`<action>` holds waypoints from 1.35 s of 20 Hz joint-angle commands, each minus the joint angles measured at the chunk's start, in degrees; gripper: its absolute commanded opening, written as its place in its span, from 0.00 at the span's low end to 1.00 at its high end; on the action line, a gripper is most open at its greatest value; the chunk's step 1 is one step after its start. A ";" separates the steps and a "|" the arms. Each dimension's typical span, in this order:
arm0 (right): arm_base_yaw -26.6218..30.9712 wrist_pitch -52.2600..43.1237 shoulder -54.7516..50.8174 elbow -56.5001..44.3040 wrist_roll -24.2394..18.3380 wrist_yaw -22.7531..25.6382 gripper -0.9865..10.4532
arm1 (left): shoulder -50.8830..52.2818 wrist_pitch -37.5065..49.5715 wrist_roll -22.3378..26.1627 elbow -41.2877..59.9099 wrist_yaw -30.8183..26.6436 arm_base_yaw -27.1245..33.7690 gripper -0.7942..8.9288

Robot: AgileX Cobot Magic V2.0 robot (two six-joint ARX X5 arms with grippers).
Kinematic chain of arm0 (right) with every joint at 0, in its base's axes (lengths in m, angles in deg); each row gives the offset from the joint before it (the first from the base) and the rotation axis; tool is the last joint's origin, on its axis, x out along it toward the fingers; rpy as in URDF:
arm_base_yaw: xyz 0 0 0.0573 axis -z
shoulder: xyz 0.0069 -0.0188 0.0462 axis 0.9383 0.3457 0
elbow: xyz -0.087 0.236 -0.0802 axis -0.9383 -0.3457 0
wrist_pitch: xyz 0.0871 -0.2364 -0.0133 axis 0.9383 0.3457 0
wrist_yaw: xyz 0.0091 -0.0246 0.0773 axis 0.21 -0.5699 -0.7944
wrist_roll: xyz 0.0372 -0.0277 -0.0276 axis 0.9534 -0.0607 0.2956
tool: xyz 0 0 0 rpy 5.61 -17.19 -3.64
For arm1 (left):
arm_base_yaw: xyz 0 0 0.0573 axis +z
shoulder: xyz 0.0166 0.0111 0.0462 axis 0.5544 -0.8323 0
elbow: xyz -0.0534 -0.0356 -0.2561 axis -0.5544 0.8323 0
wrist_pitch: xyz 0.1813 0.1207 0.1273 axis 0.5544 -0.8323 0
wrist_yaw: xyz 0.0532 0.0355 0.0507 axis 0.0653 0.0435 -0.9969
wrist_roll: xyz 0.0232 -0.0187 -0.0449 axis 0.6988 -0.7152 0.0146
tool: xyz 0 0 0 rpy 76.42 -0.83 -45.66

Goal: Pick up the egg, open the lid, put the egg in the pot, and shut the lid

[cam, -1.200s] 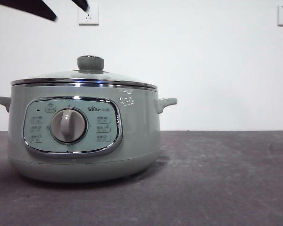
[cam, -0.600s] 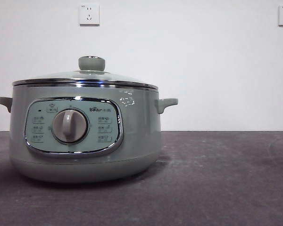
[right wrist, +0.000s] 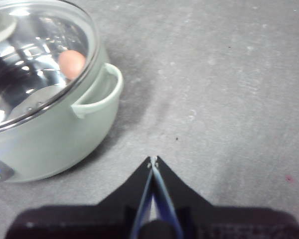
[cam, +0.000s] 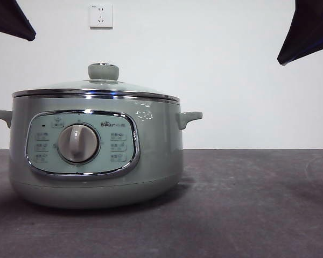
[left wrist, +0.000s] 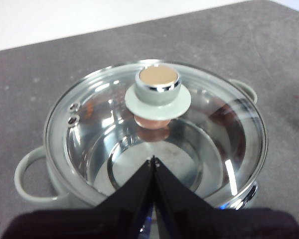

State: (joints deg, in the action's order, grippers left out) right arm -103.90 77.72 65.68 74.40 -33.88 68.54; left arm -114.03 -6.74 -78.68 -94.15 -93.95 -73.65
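Now: bench (cam: pixel 247 204) carries the pot (cam: pixel 97 161) | lid (left wrist: pixel 199 124) sits closed on its rim | egg (right wrist: pixel 71 63) lies inside, seen through the glass | left claw (left wrist: pixel 153 160) pressed together above the lid | right claw (right wrist: pixel 153 160) pressed together over bare bench beside the pot.

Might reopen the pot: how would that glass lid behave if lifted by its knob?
The lid looks like rigid glass with a chrome rim, so probably heavyish and breakable. Its knob is smooth and rounded, so it could slip or swing in a narrow pinch.
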 commanded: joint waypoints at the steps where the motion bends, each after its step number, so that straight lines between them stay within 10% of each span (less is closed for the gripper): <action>1: -0.04 -0.48 -0.11 -0.24 0.90 0.02 0.09 | 0.15 0.24 -0.46 0.11 -0.15 -0.17 0.08; 11: -0.04 -0.46 -0.15 -0.22 0.90 0.02 0.09 | 5.86 -4.04 6.64 0.35 0.07 2.84 0.08; 20: -0.04 -0.46 -0.15 -0.22 0.90 0.02 0.09 | 32.06 4.63 6.80 19.71 13.68 26.91 0.08; 27: -0.04 -0.46 -0.15 -0.22 0.90 0.02 0.09 | 38.01 7.43 6.80 30.53 13.77 35.04 0.08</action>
State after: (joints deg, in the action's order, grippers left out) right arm -103.90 77.74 65.61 74.40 -33.55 68.54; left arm -76.20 0.01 -72.47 -64.07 -80.18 -38.81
